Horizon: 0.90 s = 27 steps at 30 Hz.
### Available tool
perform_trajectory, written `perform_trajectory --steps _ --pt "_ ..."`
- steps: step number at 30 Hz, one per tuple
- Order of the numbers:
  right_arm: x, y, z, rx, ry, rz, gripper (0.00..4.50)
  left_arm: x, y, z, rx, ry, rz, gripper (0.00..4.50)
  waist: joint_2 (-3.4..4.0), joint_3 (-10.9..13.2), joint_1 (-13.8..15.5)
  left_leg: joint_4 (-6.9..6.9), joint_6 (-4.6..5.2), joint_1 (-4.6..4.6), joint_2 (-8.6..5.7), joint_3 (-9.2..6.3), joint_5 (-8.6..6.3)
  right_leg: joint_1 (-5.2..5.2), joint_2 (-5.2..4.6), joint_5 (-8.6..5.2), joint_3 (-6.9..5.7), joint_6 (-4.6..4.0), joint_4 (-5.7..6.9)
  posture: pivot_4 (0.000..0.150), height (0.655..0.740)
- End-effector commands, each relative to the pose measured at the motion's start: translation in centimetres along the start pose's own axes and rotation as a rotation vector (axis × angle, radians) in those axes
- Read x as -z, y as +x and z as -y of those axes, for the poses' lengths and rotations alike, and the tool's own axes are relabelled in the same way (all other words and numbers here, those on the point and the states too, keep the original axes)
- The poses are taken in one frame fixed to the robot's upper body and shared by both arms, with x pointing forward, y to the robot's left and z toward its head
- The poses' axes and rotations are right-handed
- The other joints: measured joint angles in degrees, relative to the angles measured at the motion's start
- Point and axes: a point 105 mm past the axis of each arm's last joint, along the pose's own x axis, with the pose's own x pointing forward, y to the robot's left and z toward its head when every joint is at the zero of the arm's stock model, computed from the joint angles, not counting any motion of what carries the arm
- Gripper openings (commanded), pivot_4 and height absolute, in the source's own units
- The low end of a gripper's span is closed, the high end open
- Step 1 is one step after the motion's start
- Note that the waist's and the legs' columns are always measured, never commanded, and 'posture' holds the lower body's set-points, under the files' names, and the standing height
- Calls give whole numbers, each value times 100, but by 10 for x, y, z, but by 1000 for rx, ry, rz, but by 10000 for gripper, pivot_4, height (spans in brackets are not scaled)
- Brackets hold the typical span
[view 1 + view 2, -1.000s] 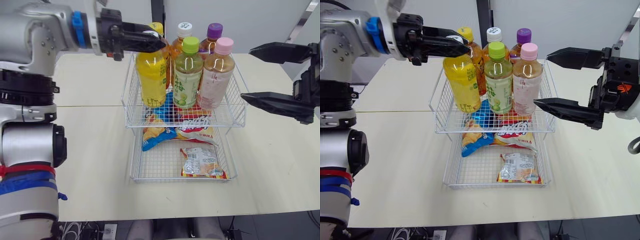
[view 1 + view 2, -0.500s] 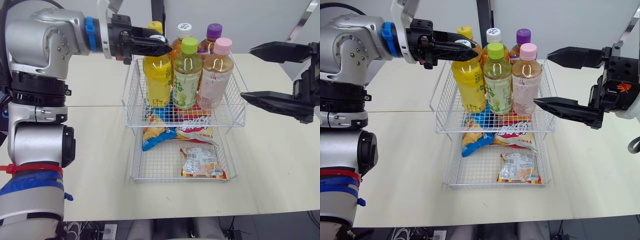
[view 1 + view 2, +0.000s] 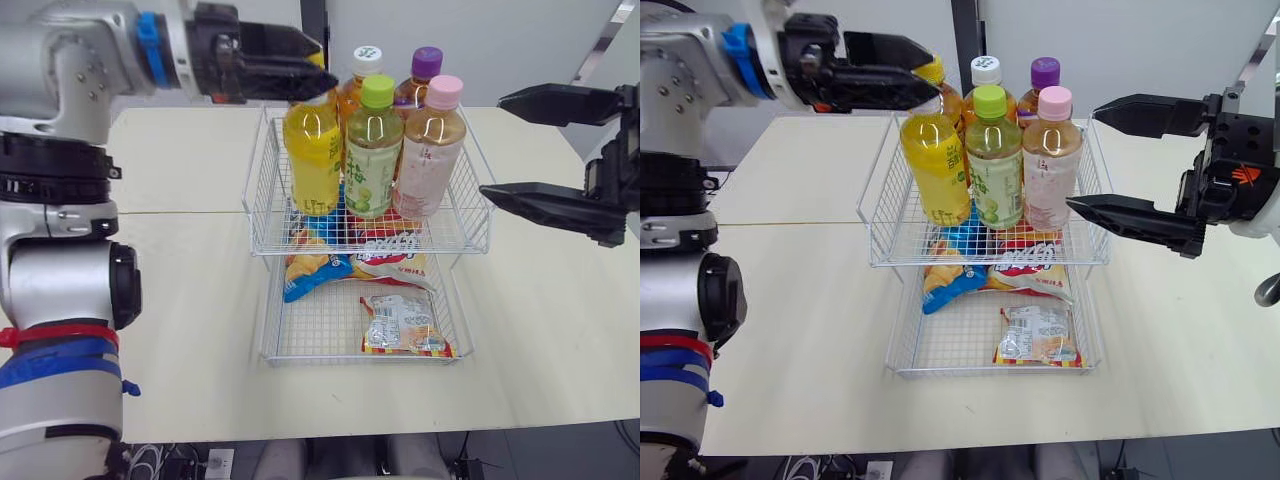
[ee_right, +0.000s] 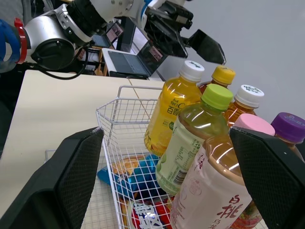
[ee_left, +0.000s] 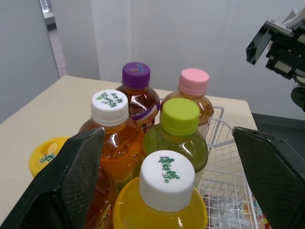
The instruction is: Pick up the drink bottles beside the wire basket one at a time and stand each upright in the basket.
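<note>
Above the yellow bottle (image 3: pixel 312 150) in the wire basket (image 3: pixel 258 215), the left gripper (image 5: pixel 167 136) gapes wide, holding nothing; the right gripper (image 3: pixel 491 145) spreads wide, empty.

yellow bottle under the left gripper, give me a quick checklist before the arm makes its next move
1. left gripper open, fingers either side of the yellow bottle cap, not touching it: ok
2. yellow bottle upright inside the wire basket: ok
3. yellow bottle standing free of the green-cap bottle: cannot tell
4. six bottles upright in the wire basket: ok
5. right gripper open beside the wire basket, apart from the pink-cap bottle: ok
</note>
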Motion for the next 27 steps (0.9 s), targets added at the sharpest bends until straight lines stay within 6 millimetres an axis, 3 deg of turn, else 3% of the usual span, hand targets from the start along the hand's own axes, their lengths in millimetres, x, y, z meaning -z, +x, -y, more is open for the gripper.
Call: perform_trajectory --steps 1,3,5,11,15,18,24,27 --pt "-11 -5 0 25 -55 7 45000 -37 -22 15 -39 68 83 44622 0 0 -3 0 0 0 1 0 0 0 0 0 0 0 0 1500 7400" --pt "-9 -6 2 41 -57 -3 45000 -42 -33 14 -96 86 92 44622 0 0 -5 -1 0 1 1 0 0 0 0 0 1 0 0 1500 7400" --pt "-6 -12 8 90 -64 -20 45000 -37 -57 2 -255 122 61 44622 1 -1 -4 -1 0 3 1 0 0 1 0 0 1 0 -1 1500 7400" --pt "9 -35 33 265 -101 -81 45000 0 -136 -38 -766 222 -56 44622 16 -9 11 2 0 12 1 2 1 2 -2 0 6 0 11 1500 7400" --pt "27 -54 62 463 -187 -132 45000 54 -177 -41 -949 228 -198 44622 16 -10 11 2 0 10 0 6 0 3 -6 0 10 0 6 1500 7400" --pt "47 -68 76 553 -218 -187 45000 94 -194 -38 -1054 197 -251 44622 16 -10 14 -1 0 8 -1 8 0 3 -36 1 13 2 2 1500 7400" --pt "97 -95 84 623 -200 -323 45000 169 -208 -31 -1184 168 -340 44622 14 -11 53 0 1 6 -8 3 0 8 -44 3 11 3 0 1500 7400" --pt "131 -110 87 754 -274 -362 45000 204 -211 -24 -1270 91 -296 44622 9 -20 50 -2 0 10 -5 4 0 9 -45 4 12 3 -2 1500 7400"
